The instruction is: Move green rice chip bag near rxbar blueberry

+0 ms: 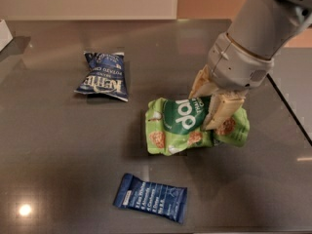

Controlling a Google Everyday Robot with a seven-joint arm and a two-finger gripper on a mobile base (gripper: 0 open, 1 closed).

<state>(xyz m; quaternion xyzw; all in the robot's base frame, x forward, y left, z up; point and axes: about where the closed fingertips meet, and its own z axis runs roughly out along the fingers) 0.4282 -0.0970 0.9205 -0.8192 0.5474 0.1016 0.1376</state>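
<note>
**Dark tabletop: held bag lies far-right of the bar**

Grey, glossy tabletop (58,169) fills the view, and a pale wall stands behind its far edge.

1. Nearest item: the rxbar blueberry (151,204) lies flat close to the near edge, slightly left of the middle. Its long axis runs roughly along that edge, and its right end is tilted a little toward the edge.

2. Next, toward the middle of the tabletop and right of centre: the green rice chip bag (183,128). It is crumpled, and its long axis runs left to right. It is near the bar but not touching it. A strip of bare tabletop separates them.

3. The gripper (207,108) comes down from the far-right side onto the right half of the bag. Its two fingers pinch the bag: one finger lies across the printed face and the other sits behind the upper edge. Whether the bag's underside rests on the surface cannot be told.

4. Controlling relation: the bar lies toward the near edge and slightly toward the left edge from the fingers. The left end of the bag is the part closest to the bar. A short move in that direction probably completes the task.

5. Farther off, toward the far-left corner: a dark blue Kettle chip bag (103,75), well apart from both items.
</note>
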